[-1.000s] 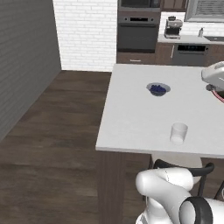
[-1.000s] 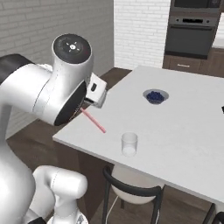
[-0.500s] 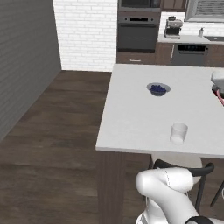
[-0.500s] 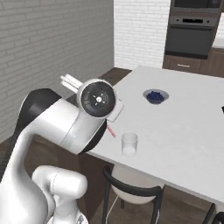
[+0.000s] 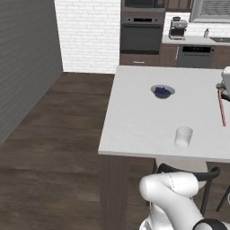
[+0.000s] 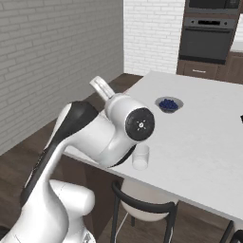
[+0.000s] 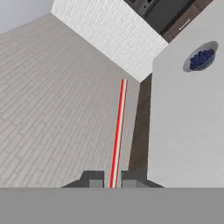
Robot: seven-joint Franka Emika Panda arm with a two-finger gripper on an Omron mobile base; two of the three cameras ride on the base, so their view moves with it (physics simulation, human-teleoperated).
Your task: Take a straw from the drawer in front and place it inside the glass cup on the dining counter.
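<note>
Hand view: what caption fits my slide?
Hand pinching the red straw beside the white dining counter.

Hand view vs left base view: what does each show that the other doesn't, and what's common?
Hand view alone: the pincer shut on the straw, seen lengthwise between its tips. Left base view alone: the glass cup standing empty on the dining counter, plus a coffee machine at the back. Both: the straw, the white counter top, the blue bowl, the oven and the brick wall.
</note>
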